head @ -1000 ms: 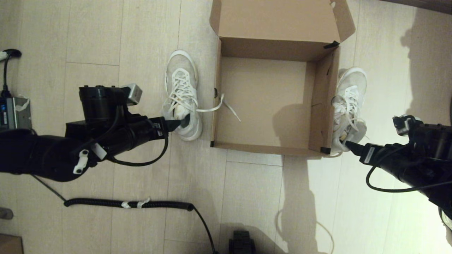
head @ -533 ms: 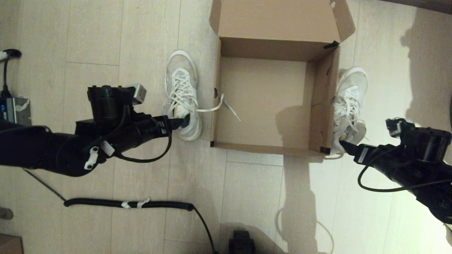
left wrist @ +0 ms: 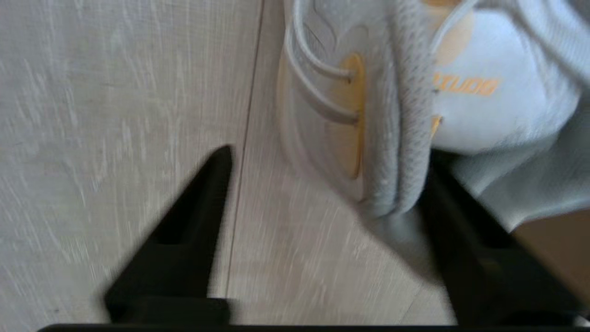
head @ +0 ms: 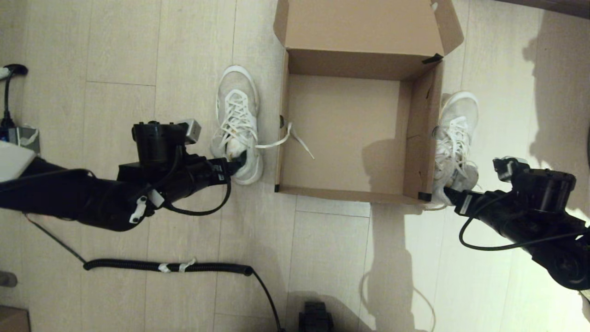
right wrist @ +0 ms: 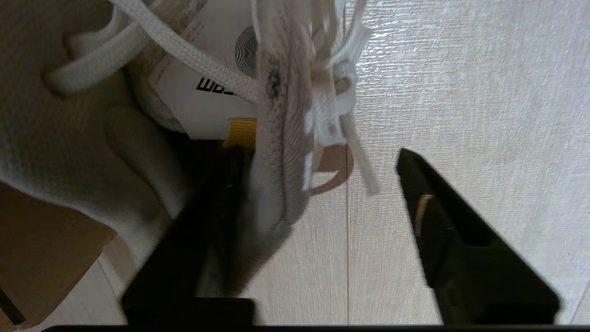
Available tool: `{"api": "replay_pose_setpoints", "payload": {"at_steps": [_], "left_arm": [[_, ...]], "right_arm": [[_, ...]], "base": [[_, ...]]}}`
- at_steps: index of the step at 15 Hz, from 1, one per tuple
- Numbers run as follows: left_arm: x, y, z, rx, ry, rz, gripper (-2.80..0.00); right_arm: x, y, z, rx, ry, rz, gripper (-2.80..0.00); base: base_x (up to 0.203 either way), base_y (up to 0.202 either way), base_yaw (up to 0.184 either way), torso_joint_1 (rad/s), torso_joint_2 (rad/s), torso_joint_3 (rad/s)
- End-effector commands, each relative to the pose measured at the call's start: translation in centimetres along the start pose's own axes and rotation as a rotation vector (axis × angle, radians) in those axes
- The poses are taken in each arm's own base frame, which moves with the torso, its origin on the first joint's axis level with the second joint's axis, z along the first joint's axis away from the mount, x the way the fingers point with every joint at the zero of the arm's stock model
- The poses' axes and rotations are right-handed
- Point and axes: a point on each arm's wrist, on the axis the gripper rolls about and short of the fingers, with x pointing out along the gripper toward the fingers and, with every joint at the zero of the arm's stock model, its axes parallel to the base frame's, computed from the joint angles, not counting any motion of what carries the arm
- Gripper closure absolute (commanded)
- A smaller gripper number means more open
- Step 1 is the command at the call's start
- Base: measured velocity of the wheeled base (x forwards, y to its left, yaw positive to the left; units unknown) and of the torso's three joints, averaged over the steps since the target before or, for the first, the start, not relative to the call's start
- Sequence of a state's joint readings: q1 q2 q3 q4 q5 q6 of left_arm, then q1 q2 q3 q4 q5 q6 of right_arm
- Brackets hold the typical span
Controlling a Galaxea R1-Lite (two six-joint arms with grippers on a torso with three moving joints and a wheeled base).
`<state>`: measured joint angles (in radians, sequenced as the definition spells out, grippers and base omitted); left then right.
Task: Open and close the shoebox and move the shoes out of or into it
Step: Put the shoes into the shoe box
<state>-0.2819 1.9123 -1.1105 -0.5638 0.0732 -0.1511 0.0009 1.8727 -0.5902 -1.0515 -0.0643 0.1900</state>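
We find both claws spread apart, each straddling a heel collar: left claw (head: pixel 239 159) on the left shoe (head: pixel 237 122), right claw (head: pixel 449 193) on the right shoe (head: pixel 456 143), flanking the open shoebox (head: pixel 350 189) on the floor. Thin collar grips risk slipping; the lace (head: pixel 295 138) draped over the wall may snag.

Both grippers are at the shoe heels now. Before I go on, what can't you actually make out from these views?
- Left gripper, head view: the left shoe hides its fingertips; the blurred left wrist view doesn't settle contact with the heel.
- Right shoe, head view: the shoebox wall covers its inner side.
- Right gripper, right wrist view: one finger is behind the collar; blurred.
- Shoebox lid: cut off by the head view's top edge.
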Motion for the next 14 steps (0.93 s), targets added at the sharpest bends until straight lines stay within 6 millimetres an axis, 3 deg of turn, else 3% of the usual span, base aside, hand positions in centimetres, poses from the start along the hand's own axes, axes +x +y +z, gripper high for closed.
{"api": "replay_pose_setpoints", "payload": {"at_steps": [1,5,8,14], "left_arm": [[0.3,0.0,0.1,-0.001,-0.010,0.007,0.00],[0.8,-0.1,-0.2,0.007,-0.003,0.011,0.00],[0.8,0.0,-0.1,0.008,-0.005,0.012,0.00],[-2.9,1.6,3.4,0.002,-0.071,0.104,0.00]], "right_arm": [[0.4,0.2,-0.4,-0.001,0.010,0.004,0.00],[2.7,0.6,-1.3,-0.002,-0.006,-0.040,0.00],[2.6,0.7,-0.9,0.001,-0.048,-0.038,0.00],[-1.6,0.8,3.0,-0.003,-0.147,-0.043,0.00]], "base": [[0.000,0.000,0.000,0.000,0.00,0.000],[0.000,0.000,0.000,0.000,0.00,0.000],[0.000,0.000,0.000,0.000,0.00,0.000],[0.000,0.000,0.000,0.000,0.00,0.000]]}}
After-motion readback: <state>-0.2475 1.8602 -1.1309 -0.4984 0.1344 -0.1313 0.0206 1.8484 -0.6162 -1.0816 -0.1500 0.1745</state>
